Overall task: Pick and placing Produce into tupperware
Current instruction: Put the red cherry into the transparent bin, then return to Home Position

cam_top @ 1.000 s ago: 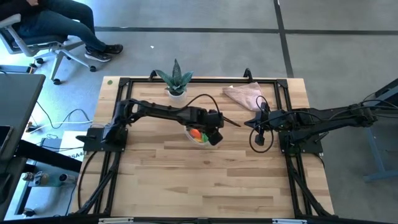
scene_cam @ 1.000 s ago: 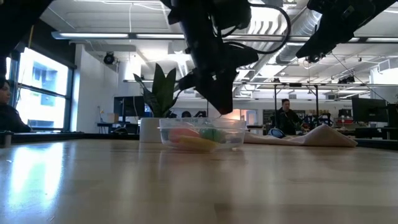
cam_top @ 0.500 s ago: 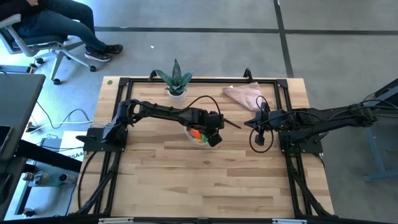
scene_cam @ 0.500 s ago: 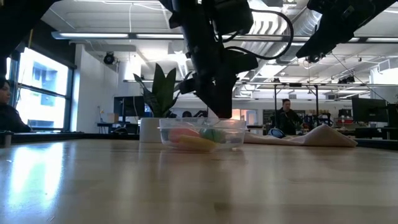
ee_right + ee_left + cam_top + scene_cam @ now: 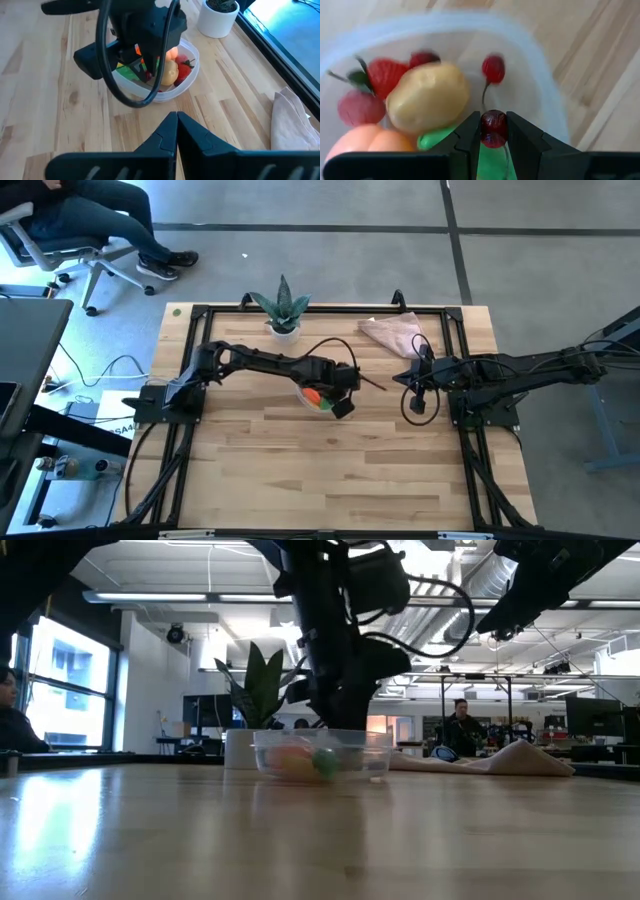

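Fingers of the left gripper [image 5: 493,131] pinch a dark red berry [image 5: 493,128] just over the tub [image 5: 547,90] at mid-table — potato [image 5: 428,96], strawberry [image 5: 386,75], peach [image 5: 365,145] and a green piece [image 5: 432,140] lie inside. Right gripper [image 5: 176,119] hangs apart, near the cloth [image 5: 392,333] — fingers pressed together, holding nothing.

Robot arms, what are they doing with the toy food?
The left gripper is over the clear round tupperware, pinching a dark red cherry between its fingers. A potato, a strawberry and a peach already lie inside. The right gripper waits shut above the table, beside the container, holding nothing.
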Tool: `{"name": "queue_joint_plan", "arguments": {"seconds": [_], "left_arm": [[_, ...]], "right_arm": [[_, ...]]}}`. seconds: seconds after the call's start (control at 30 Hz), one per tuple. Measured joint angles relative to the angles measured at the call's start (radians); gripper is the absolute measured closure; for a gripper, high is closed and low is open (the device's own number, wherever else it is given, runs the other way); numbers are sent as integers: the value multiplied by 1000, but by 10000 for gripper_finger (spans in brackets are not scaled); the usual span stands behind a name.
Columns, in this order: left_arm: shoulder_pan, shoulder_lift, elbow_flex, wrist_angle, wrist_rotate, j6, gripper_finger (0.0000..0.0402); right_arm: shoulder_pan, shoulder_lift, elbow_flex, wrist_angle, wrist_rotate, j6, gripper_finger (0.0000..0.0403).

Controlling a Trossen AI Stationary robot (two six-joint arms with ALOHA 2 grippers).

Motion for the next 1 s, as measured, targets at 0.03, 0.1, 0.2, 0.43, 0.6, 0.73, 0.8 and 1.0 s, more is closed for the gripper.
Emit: {"name": "queue_joint_plan", "arguments": {"seconds": [0.03,0.1,0.2,0.43,0.6,0.73,0.8,1.0], "left_arm": [[0,-1,2,10,-1,1,323],[0,-4,3,14,-1,1,323],[0,-3,3,13,-1,1,323],[0,-3,11,7,-1,-1,319],[0,-3,10,4,2,-19,284],[0,-3,11,4,2,-19,245],[0,-3,10,4,1,-19,230],[-1,-38,11,-4,2,-20,212]], "right_arm": [[0,0,0,0,0,0,402],[0,0,0,1,0,0,402],[0,0,0,1,0,0,402],[0,0,0,1,0,0,402],[0,0,0,1,0,0,402],[0,0,0,1,0,0,402],[0,0,0,1,0,0,402],[0,0,0,1,0,0,402]]}}
